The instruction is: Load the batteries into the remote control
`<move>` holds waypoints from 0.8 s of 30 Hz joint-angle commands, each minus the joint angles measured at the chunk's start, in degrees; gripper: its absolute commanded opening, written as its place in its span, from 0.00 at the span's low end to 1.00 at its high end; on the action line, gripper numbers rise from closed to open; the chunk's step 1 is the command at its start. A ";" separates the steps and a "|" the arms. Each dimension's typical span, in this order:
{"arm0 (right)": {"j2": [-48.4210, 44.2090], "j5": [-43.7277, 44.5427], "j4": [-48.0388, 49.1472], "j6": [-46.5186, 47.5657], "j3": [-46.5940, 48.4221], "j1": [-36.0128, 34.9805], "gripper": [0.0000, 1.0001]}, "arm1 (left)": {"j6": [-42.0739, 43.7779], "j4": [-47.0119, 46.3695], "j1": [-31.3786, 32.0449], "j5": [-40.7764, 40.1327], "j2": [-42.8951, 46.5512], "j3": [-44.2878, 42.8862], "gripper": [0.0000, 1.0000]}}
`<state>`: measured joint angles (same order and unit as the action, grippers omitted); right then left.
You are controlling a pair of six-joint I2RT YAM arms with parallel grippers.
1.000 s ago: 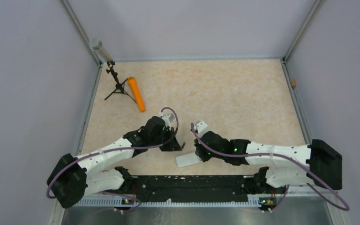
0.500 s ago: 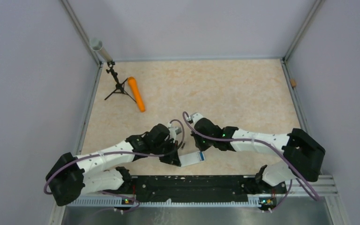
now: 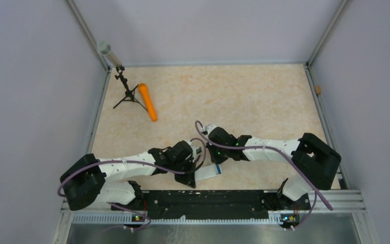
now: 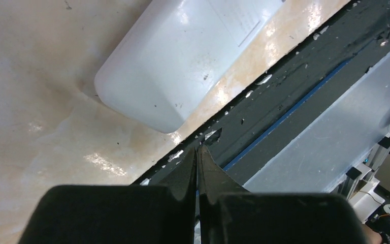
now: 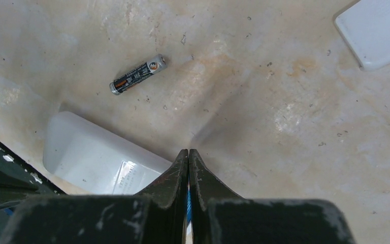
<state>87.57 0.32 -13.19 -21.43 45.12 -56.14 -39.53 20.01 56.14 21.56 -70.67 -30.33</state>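
One white remote control [image 3: 209,172] lay flat at the near edge of the table [image 3: 254,91], midway along. One dark battery [image 5: 137,74] lay near it, apart. The left claw [image 4: 198,151] was pressed together just beside the remote control. The right claw [image 5: 188,152] was likewise together, at its edge.

Counter [image 3: 244,101]: beige, with mottled cream-and-tan marbling; close views show small dark specks.
Small rectangular plastic remote control [image 4: 183,61]: glossy white, with a blue band at one end and faint grey printed lines on one patch.
Slim cylindrical battery [image 5: 137,74]: black casing, orange band, white lettering, silver ends.
Flat plastic piece with a rounded corner [image 5: 376,35]: white.
Large plastic cylinder [image 3: 148,102]: solid orange.
Small tripod [image 3: 128,94]: black.
Left arm [image 3: 127,166] and right arm [image 3: 274,147]: white shells, black joints, purple cables, green indicator lights.
Left pincer [image 4: 198,151] and right pincer [image 5: 188,152]: matte black; the right is scuffed grey.
Enclosure walls [image 3: 30,101]: pale lilac-grey.
Metal rail [image 3: 208,201]: black.
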 commanded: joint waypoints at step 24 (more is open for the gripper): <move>-7.96 -6.77 4.15 -6.48 -10.27 0.12 0.00 | -5.20 -4.98 1.04 -13.65 -10.92 -4.16 0.01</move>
<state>83.13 -5.67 -9.58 -25.74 37.32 -55.96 -44.75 15.92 57.17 14.76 -78.94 -32.80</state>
